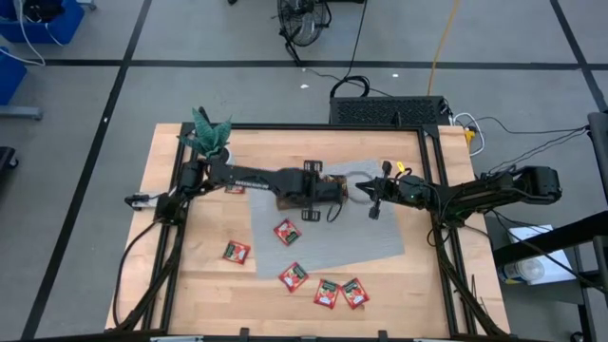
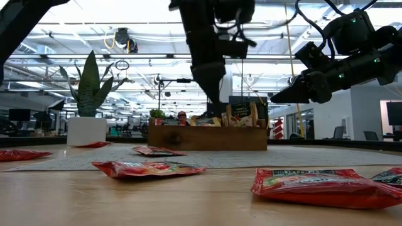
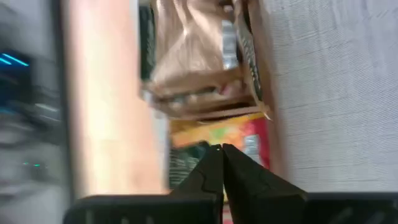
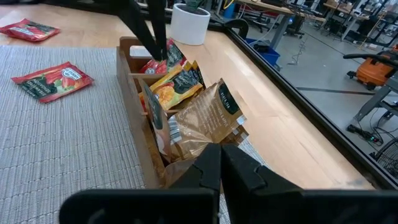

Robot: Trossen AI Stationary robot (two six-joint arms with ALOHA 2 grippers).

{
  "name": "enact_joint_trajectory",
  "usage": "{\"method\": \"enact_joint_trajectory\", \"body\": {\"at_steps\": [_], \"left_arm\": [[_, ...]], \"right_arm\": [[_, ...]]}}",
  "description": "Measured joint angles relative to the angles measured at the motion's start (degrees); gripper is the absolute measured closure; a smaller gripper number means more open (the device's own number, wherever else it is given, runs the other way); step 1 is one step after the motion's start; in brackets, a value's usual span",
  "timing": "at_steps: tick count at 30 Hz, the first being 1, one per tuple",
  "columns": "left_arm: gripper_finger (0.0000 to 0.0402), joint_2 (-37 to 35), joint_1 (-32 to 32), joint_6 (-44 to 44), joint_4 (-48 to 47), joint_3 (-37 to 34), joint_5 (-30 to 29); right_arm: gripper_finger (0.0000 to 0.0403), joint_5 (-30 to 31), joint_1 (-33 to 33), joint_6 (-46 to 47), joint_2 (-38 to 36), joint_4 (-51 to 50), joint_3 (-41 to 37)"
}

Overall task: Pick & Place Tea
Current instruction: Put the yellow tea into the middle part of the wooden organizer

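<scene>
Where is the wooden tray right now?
In the high view the wooden tray sits mid-table at the grey mat's far edge, under the left gripper.

Robotics lab on an open industrial floor

A wooden table (image 1: 190, 275) in a black frame stands on grey concrete marked with dark lines, with cables (image 1: 532, 142) trailing off at 3 o'clock and a floor fan (image 1: 302, 21) at 12. Beyond it, bright ceiling strip lights (image 2: 94, 28), desks with monitors (image 2: 19, 116) and an orange shop vacuum (image 4: 379, 68) fill the hall.
</scene>
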Motion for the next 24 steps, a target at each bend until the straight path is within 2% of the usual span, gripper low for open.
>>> {"method": "enact_joint_trajectory", "body": {"at_steps": [4,11,16,24], "left_arm": [[0.0398,0.0,3.4,-5.5,-0.4,-1.7,9.7],[0.0399,0.1,4.4,-7.5,1.8,-5.7,16.6],[0.0400,0.1,4.3,-7.5,7.0,-8.3,18.0],[0.0400,0.3,5.4,-8.4,8.8,-11.6,18.0]], "right_arm": [[0.0403,0.0,0.0,0.0,0.0,-0.1,0.0],[0.0403,0.0,0.0,-0.1,0.0,-0.3,0.0],[0.0403,0.0,0.0,-0.2,0.0,-0.2,0.0],[0.0403,0.0,0.0,-0.2,0.0,-0.1,0.0]]}}
